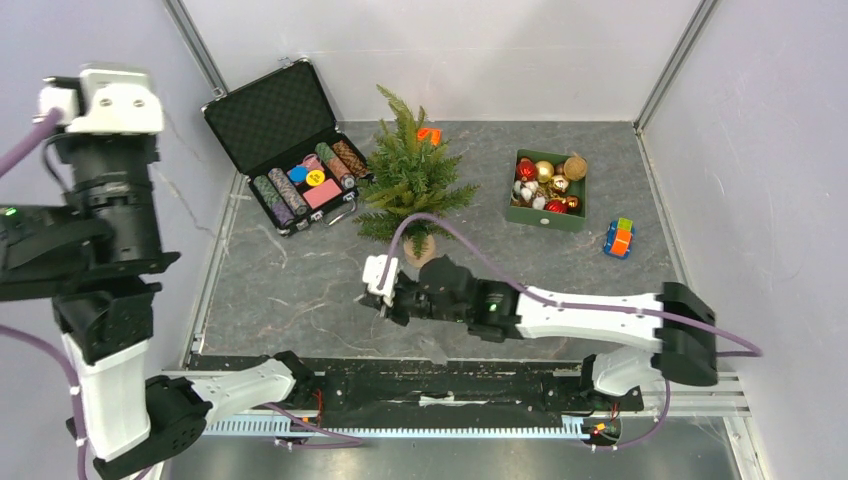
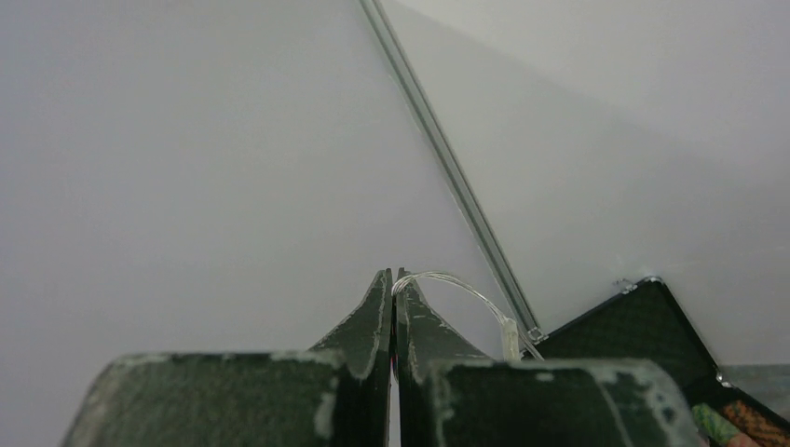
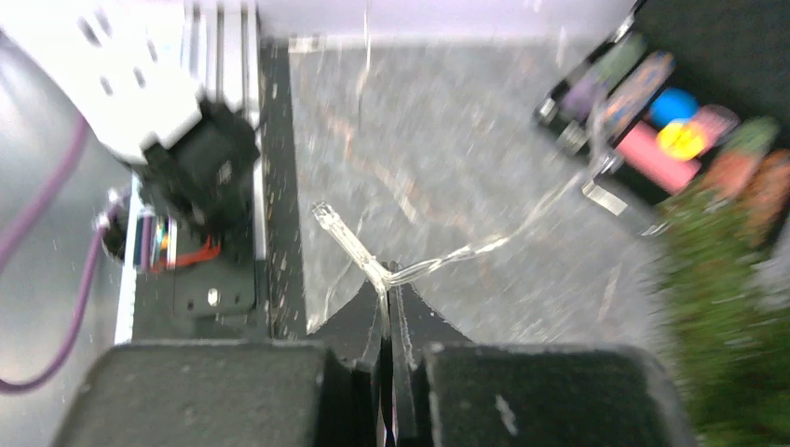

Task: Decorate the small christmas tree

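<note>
From above, the small christmas tree (image 1: 410, 175) is standing upright toward the back of the counter (image 1: 300, 290). It is just beside the open briefcase (image 1: 290, 150) of chips on its left, and the green box of baubles (image 1: 548, 190) is sitting well apart on its right. I am seeing no decoration on its branches. The right arm (image 1: 580, 305) is reaching across the front, and the right claw (image 1: 375, 290) is hanging near the tree's stump. The left arm (image 1: 100, 250) is rearing up high at the left edge.

In the left wrist view, the left claw (image 2: 394, 279) is pointing at bare wall with its jaws pressed together. It is pinching a clear strand (image 2: 456, 287), which is looping out of the tips and trailing down toward the briefcase corner.

The right wrist view is blurring, but the right claw is plainly clamping shut on the same sort of strand. It is running off toward the briefcase and the green smear of the tree.

To my eye the step in hand is draping this strand over the tree. Doing it well means:
- keeping both pinches firm
- holding the strand only lightly taut between the claws
- carrying it above the tip before lowering it onto the branches, since dragging it sideways is likely to tip a light tree
- keeping it off the briefcase edge, where I reckon it is liable to snag
</note>
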You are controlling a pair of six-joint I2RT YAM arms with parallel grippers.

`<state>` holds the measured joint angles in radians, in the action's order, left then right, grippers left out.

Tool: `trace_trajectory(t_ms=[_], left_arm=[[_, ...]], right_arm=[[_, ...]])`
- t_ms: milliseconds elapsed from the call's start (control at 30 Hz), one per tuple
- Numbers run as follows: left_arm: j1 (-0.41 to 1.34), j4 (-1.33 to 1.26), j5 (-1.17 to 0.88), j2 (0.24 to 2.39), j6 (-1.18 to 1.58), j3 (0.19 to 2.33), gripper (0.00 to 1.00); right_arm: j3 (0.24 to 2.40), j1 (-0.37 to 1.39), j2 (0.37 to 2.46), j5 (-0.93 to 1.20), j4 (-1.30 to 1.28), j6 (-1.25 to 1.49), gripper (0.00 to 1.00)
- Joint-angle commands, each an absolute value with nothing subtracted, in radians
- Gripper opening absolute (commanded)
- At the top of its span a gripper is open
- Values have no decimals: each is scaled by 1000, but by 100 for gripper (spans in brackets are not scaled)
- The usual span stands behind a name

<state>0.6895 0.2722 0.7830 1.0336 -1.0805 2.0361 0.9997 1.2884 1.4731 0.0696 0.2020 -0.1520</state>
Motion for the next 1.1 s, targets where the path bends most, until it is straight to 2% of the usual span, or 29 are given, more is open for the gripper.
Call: trace_trajectory(t_ms=[0,233,333,533,633,733,967,1067], left_arm=[[692,317,781,1058,-1000,1994,2],[683,276,785,1103,-941,1889,2],[662,200,808,1094,-967,1786,2],[482,32,773,1035,-1000,1553,2],[307,14,681,1042,-932,1503,2],[210,9,618,1079,-875,1492,2],[138,-99,580,1192,-841,1503,2],[115,-103,579,1158,-769,1497,2]], right_arm=[[1189,1290,1325,6,48,-228,0],[1357,1291,1326,-101,-151,-413,0],[1372,1289,1344,-68,-196,-490,0],[1292,1289,1372,-110,-236,-535,0],[1244,1289,1364,-135,-235,-530,0],[1204,1284,1352,-187,-230,-522,0],[1041,1243,1283,-226,-126,-460,0],[962,1243,1239,-211,-48,-435,0]])
